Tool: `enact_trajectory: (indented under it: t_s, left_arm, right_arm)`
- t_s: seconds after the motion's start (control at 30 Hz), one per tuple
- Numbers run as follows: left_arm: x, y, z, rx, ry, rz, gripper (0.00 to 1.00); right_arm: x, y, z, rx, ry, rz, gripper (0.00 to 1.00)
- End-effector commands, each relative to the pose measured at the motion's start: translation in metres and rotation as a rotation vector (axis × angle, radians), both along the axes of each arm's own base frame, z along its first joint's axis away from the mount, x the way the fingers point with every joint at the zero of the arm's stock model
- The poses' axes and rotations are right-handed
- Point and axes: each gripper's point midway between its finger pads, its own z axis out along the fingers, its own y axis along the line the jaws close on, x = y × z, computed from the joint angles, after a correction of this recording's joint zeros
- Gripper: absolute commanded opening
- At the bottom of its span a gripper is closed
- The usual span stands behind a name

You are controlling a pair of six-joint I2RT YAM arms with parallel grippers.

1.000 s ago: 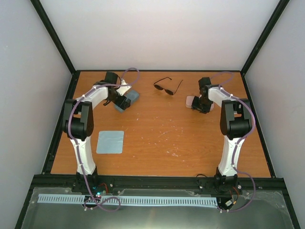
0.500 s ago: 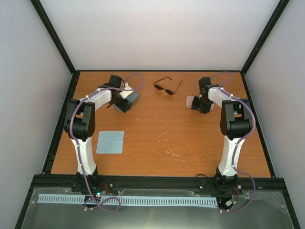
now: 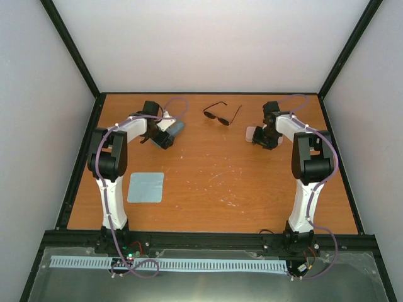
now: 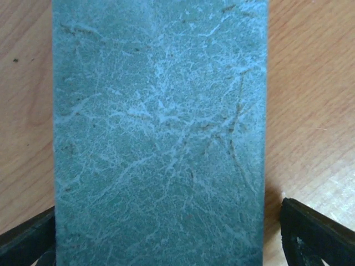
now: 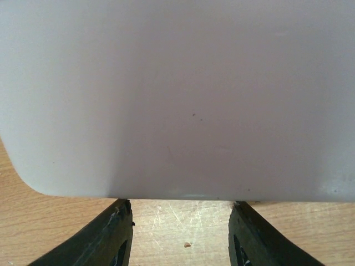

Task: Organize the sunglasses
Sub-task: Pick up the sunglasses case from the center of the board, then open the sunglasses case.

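A blue-grey oblong case (image 3: pixel 175 128) with a cracked, leather-like skin lies angled on the brown wooden tabletop (image 3: pixel 220 179), toward its far left. A pale pink oblong case (image 3: pixel 252 133) with rounded corners rests toward the far right, well apart from it. A light-blue square cloth (image 3: pixel 146 187) lies flat near the left front. A white slotted strip (image 3: pixel 170 265) runs along the grey near ledge.

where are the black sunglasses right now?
Top view: the black sunglasses lie at the far middle of the table, between the blue-grey case on the left and the pink case on the right, apart from both.
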Motion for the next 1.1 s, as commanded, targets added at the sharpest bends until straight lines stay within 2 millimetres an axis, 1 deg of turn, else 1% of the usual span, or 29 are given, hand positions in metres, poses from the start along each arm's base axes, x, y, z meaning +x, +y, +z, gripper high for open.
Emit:
enact_trajectory:
  t_s: [0.0, 0.03, 0.07, 0.1, 0.13, 0.17, 0.2, 0.23, 0.33, 0.43, 0.5, 0.57, 0.67, 0.73, 0.83, 0.9, 0.97, 1.07]
  left_arm:
    - [-0.012, 0.002, -0.02, -0.035, 0.093, -0.002, 0.93]
    - [-0.014, 0.001, -0.019, -0.054, 0.108, -0.002, 0.89]
    - [-0.015, -0.001, -0.018, -0.077, 0.12, -0.005, 0.79]
    - [-0.016, -0.003, -0.015, -0.1, 0.128, -0.006, 0.62]
    - [-0.017, -0.006, -0.01, -0.128, 0.138, -0.006, 0.43]
    - [-0.017, -0.011, -0.002, -0.166, 0.144, -0.015, 0.35]
    - [-0.018, -0.02, 0.009, -0.223, 0.152, -0.036, 0.32]
    - [-0.021, -0.024, 0.017, -0.254, 0.163, -0.048, 0.31]
    - [-0.023, -0.05, 0.06, -0.418, 0.161, -0.116, 0.3]
    - [-0.026, -0.071, 0.107, -0.568, 0.14, -0.191, 0.3]
    - [-0.031, -0.085, 0.136, -0.665, 0.138, -0.254, 0.3]
    - [-0.037, -0.096, 0.163, -0.756, 0.147, -0.307, 0.3]
    - [-0.044, -0.11, 0.194, -0.902, 0.184, -0.356, 0.3]
    - [-0.048, -0.117, 0.211, -1.01, 0.226, -0.376, 0.29]
    - [-0.06, -0.131, 0.231, -1.128, 0.272, -0.421, 0.28]
    - [-0.071, -0.141, 0.238, -1.151, 0.284, -0.46, 0.28]
    - [-0.083, -0.151, 0.247, -1.207, 0.318, -0.491, 0.27]
    - [-0.098, -0.165, 0.249, -1.237, 0.355, -0.529, 0.27]
  right_arm:
    - [0.002, 0.004, 0.02, 0.025, -0.053, 0.018, 0.46]
    - [0.002, 0.004, 0.022, 0.028, -0.057, 0.021, 0.46]
    - [0.002, 0.005, 0.023, 0.034, -0.061, 0.025, 0.46]
    - [0.003, 0.006, 0.026, 0.04, -0.072, 0.03, 0.46]
    - [0.003, 0.008, 0.029, 0.047, -0.08, 0.036, 0.46]
    - [0.004, 0.01, 0.032, 0.056, -0.092, 0.045, 0.46]
    - [0.005, 0.012, 0.038, 0.067, -0.109, 0.052, 0.46]
    - [0.006, 0.014, 0.043, 0.079, -0.125, 0.061, 0.46]
    - [0.009, 0.023, 0.066, 0.129, -0.195, 0.1, 0.46]
    - [0.01, 0.039, 0.096, 0.208, -0.278, 0.165, 0.49]
    - [0.006, 0.059, 0.116, 0.314, -0.318, 0.247, 0.5]
    - [-0.003, 0.083, 0.135, 0.431, -0.35, 0.343, 0.5]
    - [-0.017, 0.114, 0.161, 0.573, -0.434, 0.448, 0.53]
    - [-0.025, 0.129, 0.177, 0.688, -0.506, 0.471, 0.59]
    - [-0.032, 0.145, 0.198, 0.845, -0.608, 0.475, 0.64]
    - [-0.034, 0.155, 0.212, 0.93, -0.652, 0.47, 0.67]
    - [-0.033, 0.166, 0.226, 0.977, -0.703, 0.495, 0.71]
    - [-0.035, 0.192, 0.247, 1.028, -0.753, 0.558, 0.73]
